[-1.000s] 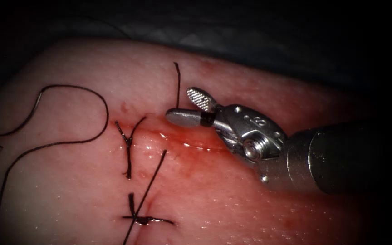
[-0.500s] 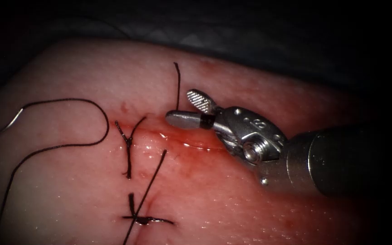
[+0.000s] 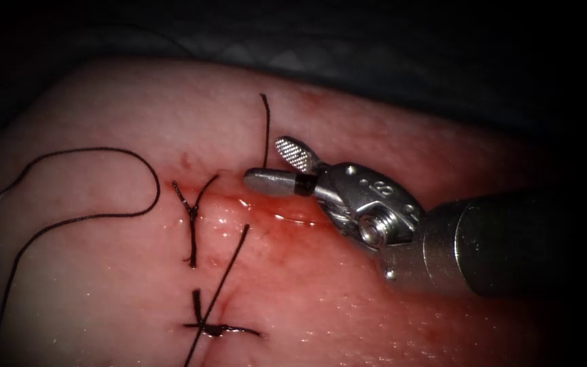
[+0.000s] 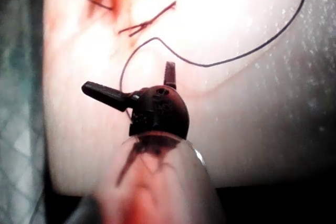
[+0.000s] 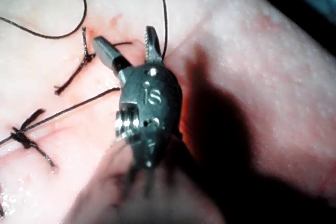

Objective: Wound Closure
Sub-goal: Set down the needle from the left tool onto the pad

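Right arm's silver wristed needle driver comes in from the right on a thick grey shaft, wrist bent so the tip points left. Jaws spread wide, the ridged one raised, the smooth one level; nothing between them. Left arm's dark needle driver sits on its rounded shaft, jaws splayed far apart, gripping nothing.

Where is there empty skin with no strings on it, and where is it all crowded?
Bare tissue lies below the right tool, right of the knotted stitch. More lies above the long thread loop, left of the upright thread end. It is crowded around the cut, where the open, empty jaws sit beside the stitches.
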